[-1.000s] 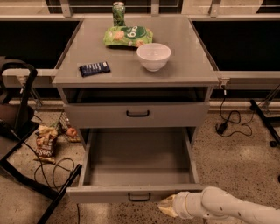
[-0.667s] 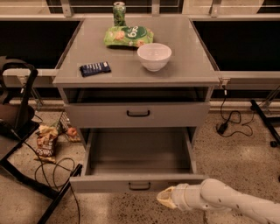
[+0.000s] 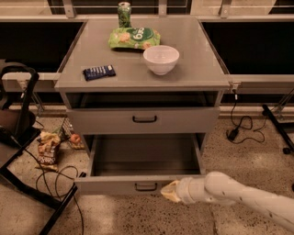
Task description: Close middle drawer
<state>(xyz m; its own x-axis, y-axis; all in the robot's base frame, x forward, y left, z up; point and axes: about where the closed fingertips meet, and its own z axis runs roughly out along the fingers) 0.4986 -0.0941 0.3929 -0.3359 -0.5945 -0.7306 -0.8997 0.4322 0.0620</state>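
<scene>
The middle drawer point(image 3: 115, 185) of the grey cabinet point(image 3: 202, 69) stands pulled out toward me, its inside empty, with a low front and a small black handle point(image 3: 146, 186). Above it the taller-fronted top drawer point(image 3: 183, 120) is slightly ajar. The lowest drawer is hidden beneath the open one. My gripper point(image 3: 169, 192), on a white arm coming in from the lower right, is shut and its cream tip presses against the middle drawer's front, just right of the handle.
On the cabinet top are a white bowl point(image 3: 161, 58), a green chip bag point(image 3: 134, 37), a green can point(image 3: 124, 13) and a blue bar point(image 3: 99, 71). A black chair point(image 3: 18, 124), snack bags point(image 3: 46, 149) and cables point(image 3: 50, 183) lie left; a cable point(image 3: 239, 126) and a stand leg point(image 3: 275, 121) lie right.
The middle drawer has slid partway into the cabinet. My gripper has moved forward with it, staying against the drawer front.
</scene>
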